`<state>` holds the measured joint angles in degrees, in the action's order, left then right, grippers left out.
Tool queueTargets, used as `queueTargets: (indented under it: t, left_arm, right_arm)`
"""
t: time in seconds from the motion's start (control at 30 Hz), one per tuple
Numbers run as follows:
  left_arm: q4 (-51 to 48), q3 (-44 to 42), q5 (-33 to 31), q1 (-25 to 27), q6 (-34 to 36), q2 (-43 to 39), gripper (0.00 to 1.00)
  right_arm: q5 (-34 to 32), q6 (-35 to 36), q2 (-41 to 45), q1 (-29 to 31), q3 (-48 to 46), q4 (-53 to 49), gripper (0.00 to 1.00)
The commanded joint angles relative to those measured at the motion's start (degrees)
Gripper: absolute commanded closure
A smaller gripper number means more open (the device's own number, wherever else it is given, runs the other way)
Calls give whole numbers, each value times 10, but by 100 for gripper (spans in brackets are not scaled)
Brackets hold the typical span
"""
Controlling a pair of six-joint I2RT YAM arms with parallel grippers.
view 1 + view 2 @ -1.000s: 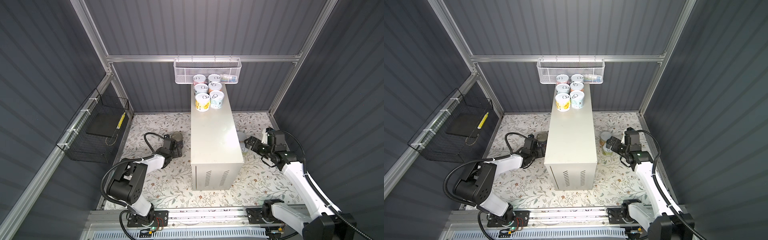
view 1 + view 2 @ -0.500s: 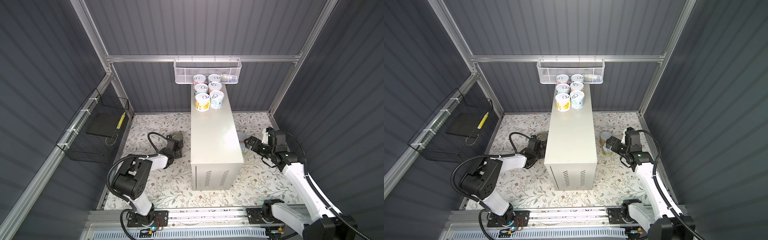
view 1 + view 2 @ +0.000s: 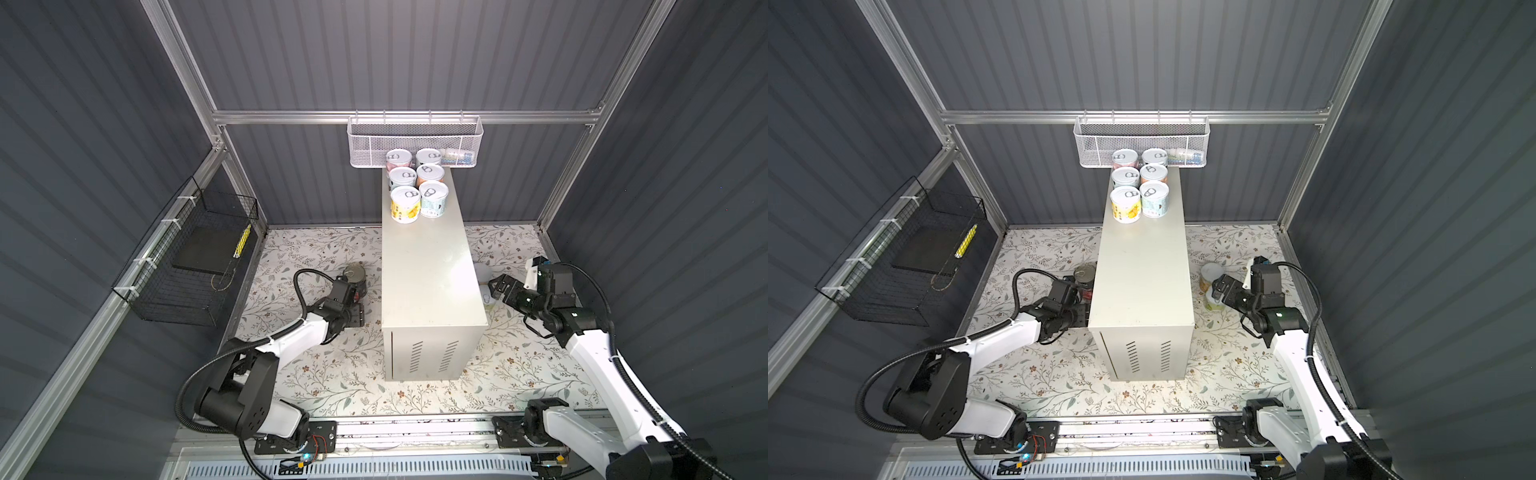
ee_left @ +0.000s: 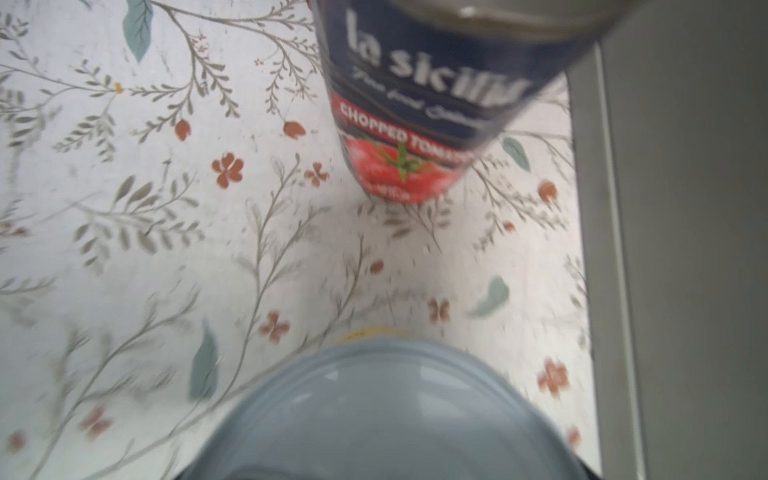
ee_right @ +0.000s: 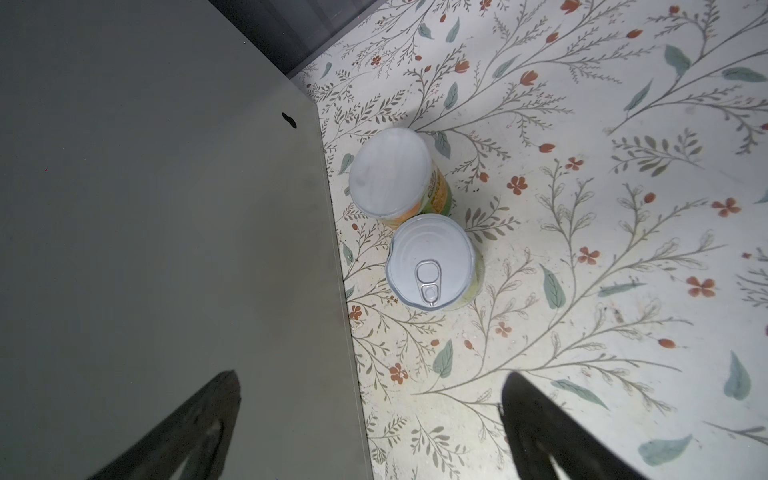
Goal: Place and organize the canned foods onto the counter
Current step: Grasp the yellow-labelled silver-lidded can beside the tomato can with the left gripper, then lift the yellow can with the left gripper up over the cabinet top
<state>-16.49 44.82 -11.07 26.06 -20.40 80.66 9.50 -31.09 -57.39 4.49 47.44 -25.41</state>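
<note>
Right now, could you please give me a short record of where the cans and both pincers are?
On counter: six cans, three pairs at its far end
Floor left of it: tomato can, upright
Floor right of it: orange-label can and pull-tab can, side by side
Left pincer: beside the tomato can, small can at its mouth, grip unclear
Right pincer: open, empty, near those two cans

We log six small tins upright, pull-tabs up, in two rows of three at the far end of the cream counter. The dark-blue tomato can stands on the floral floor beside the counter's left side. By its right side the orange-labelled tin and the green-labelled tin stand upright, touching. A blurred yellow-edged tin sits near the tomato can.
</note>
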Motion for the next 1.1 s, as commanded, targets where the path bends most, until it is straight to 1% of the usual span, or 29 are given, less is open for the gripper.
queueTargets:
  t: [0.0, 0.13, 0.23, 0.3, 0.4, 0.53, 0.6, 0.77, 0.8, 0.87, 1.07]
  left_arm:
    - [-153, 87, 27, 0, 42, -53, 100]
    - [-277, 213, 22, 0, 70, -69, 100]
    - [-357, 330, 23, 0, 97, -54, 100]
    - [-409, 432, 26, 0, 112, -28, 100]
    - [-482, 561, 31, 0, 130, 16, 100]
    - [-529, 696, 39, 4, 145, 62, 100]
    - [-560, 774, 39, 24, 152, 95, 100]
    - [-666, 1014, -11, 108, 169, 216, 100]
    - [-671, 1043, -12, 117, 170, 231, 100]
    - [-663, 1066, -14, 132, 171, 243, 100]
    - [-607, 1049, -7, 167, 163, 245, 100]
  right_arm:
    - [10, -4, 7, 3, -12, 9, 1]
    - [14, -6, 12, 3, -16, 15, 1]
    - [17, -7, 15, 3, -16, 19, 1]
    - [21, -9, 16, 3, -17, 23, 1]
    - [22, -8, 17, 3, -18, 25, 1]
    - [24, -7, 21, 3, -19, 24, 1]
    - [23, -7, 24, 3, -21, 23, 1]
    - [24, -8, 28, 3, -24, 28, 1]
    - [25, -8, 28, 3, -24, 28, 1]
    - [28, -8, 29, 3, -24, 29, 1]
    - [23, -2, 43, 3, -24, 21, 1]
